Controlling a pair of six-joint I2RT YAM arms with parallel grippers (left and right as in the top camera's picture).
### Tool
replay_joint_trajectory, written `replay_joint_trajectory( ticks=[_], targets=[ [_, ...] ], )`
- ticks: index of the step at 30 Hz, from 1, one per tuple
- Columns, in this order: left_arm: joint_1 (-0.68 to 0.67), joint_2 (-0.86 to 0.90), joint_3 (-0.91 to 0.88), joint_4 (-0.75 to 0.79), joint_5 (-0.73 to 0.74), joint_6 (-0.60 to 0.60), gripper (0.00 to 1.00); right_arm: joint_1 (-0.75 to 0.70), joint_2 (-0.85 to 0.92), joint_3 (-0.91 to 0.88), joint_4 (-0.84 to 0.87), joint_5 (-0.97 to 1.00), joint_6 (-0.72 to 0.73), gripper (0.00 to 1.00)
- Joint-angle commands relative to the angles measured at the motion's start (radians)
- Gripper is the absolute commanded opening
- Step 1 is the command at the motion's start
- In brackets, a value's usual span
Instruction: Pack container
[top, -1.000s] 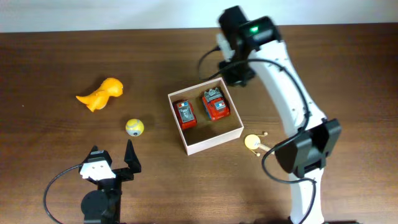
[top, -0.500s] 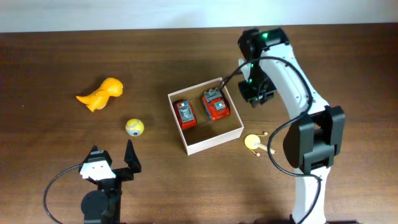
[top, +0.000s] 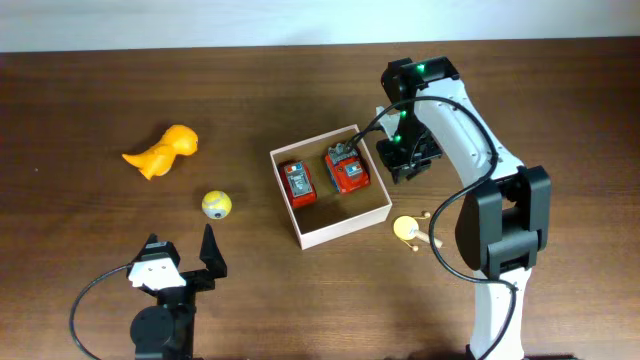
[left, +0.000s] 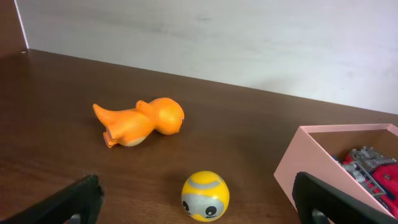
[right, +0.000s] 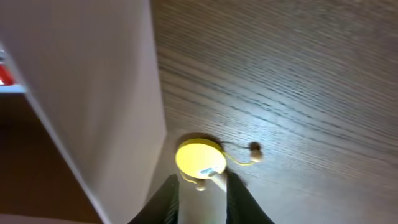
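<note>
Waiting at the near edge of the dark brown wooden tabletop (top: 80, 90), the left tool (top: 180, 255) has its fingers spread as wide as they go and holds nothing, a resting pose that seems meant to leave it ready for the loose toys on its side. Just beyond it lies the small yellow ball with a grey face (top: 216, 205), apart from everything else. Over on the right, the little round yellow toy with thin tan limbs (top: 405, 228) sits on the wood just beside the container's near right corner, not yet packed. The square, shallow, white-walled cardboard container (top: 345, 231) stands in the middle of the tabletop, probably so that either arm can reach it, and two red toy vehicles (top: 297, 183) already lie side by side inside it. The right tool (right: 202, 199) hangs just outside the container's right wall, fingers drawn almost together with only a narrow slit and nothing visibly between them; its camera looks straight down at the yellow toy, so it is likely lining up on that piece. Farthest off on the left, the orange rubbery dinosaur (top: 162, 152) lies on its side, well apart from the container.
</note>
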Motion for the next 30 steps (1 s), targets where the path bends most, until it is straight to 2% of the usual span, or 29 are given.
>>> replay_joint_trajectory(
  ticks=[1, 11, 24, 30],
  targets=[
    [0.005, -0.008, -0.005, 0.003, 0.004, 0.016, 0.99, 0.006, 0.001, -0.006, 0.0, -0.057, -0.01, 0.21],
    [0.005, -0.008, -0.005, 0.003, 0.004, 0.016, 0.99, 0.066, 0.001, -0.006, 0.021, -0.073, -0.007, 0.21],
    [0.005, -0.008, -0.005, 0.003, 0.004, 0.016, 0.99, 0.067, 0.001, -0.006, 0.076, -0.077, 0.0, 0.21],
    [0.005, -0.008, -0.005, 0.003, 0.004, 0.016, 0.99, 0.051, 0.001, -0.006, 0.211, -0.009, 0.0, 0.21]
  ],
)
